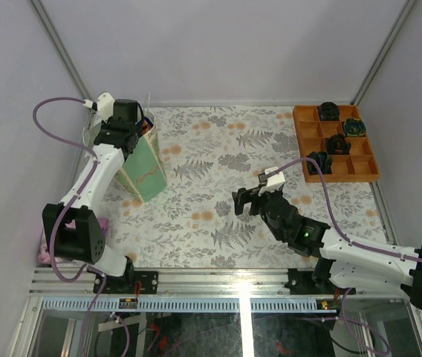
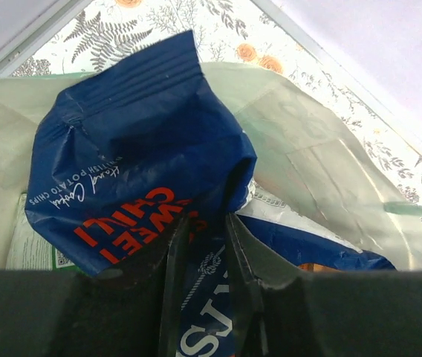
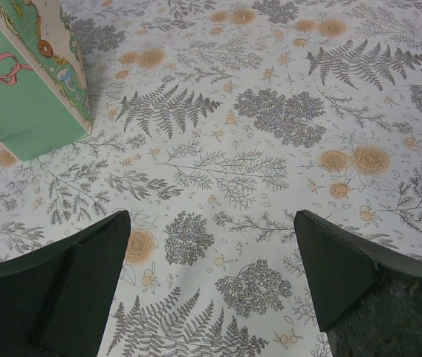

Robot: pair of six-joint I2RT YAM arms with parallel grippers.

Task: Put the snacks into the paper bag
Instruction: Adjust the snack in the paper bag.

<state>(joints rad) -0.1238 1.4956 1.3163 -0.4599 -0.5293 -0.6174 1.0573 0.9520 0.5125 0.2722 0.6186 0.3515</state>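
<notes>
The paper bag (image 1: 145, 169) stands upright at the far left of the table, cream with mint-green sides. My left gripper (image 1: 125, 119) hangs over its mouth. In the left wrist view the left gripper (image 2: 205, 219) has its jaws close together, pinching a blue crisp bag (image 2: 144, 149) with red lettering; the crisp bag sits crumpled inside the paper bag's pale walls (image 2: 322, 163). Other snacks lie under it, among them a white packet (image 2: 293, 212). My right gripper (image 1: 247, 201) hovers open over the table's middle. Only the flowered cloth shows between the right gripper's (image 3: 211, 223) fingers, and the paper bag (image 3: 25, 97) stands far to their left.
An orange compartment tray (image 1: 359, 167) sits at the far right corner with dark round objects (image 1: 328, 111) in some cells. A pink item (image 1: 45, 253) lies at the table's left edge behind the left arm's base. Grey walls close in the table on three sides.
</notes>
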